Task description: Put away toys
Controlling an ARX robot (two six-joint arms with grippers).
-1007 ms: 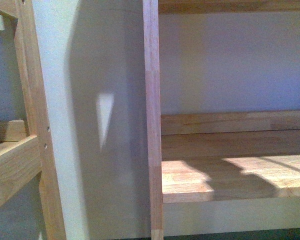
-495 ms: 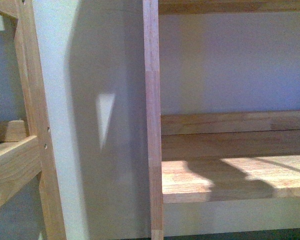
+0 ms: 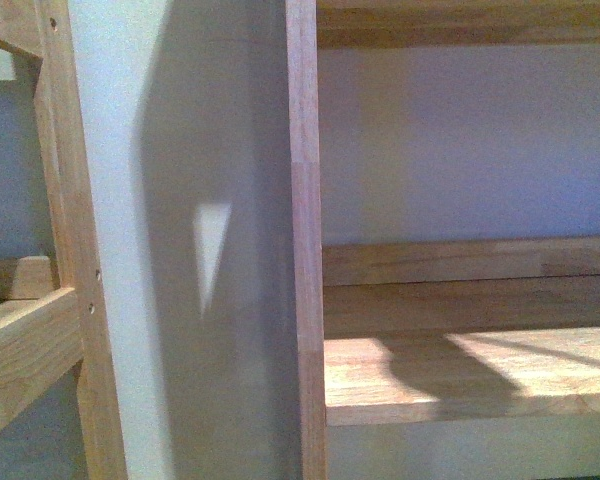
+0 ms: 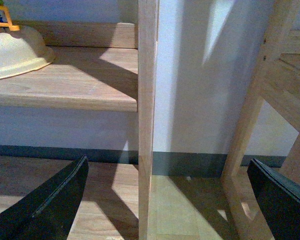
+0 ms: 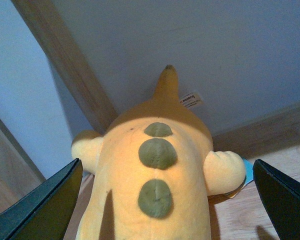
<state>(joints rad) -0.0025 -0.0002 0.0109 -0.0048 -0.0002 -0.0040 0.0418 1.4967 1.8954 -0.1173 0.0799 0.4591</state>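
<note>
The toy, a soft orange-yellow plush (image 5: 155, 165) with three green spots, a pointed tail and paler stubby feet, shows only in the right wrist view. It rests on a wooden board against the pale wall. My right gripper (image 5: 166, 172) is open, one finger on each side of the plush and neither touching it. My left gripper (image 4: 167, 165) is open and empty, facing a wooden upright post (image 4: 147, 100) and the floor. Neither gripper shows in the front view.
The front view shows a wooden shelf board (image 3: 460, 380), an upright post (image 3: 305, 250) and another wooden frame (image 3: 65, 250) to the left. In the left wrist view a cream bowl-like thing (image 4: 15, 52) lies on a low shelf above a dark baseboard (image 4: 190, 162).
The front view has shifted slightly upward: the shelf board sits lower in the picture and more of the board above shows.
</note>
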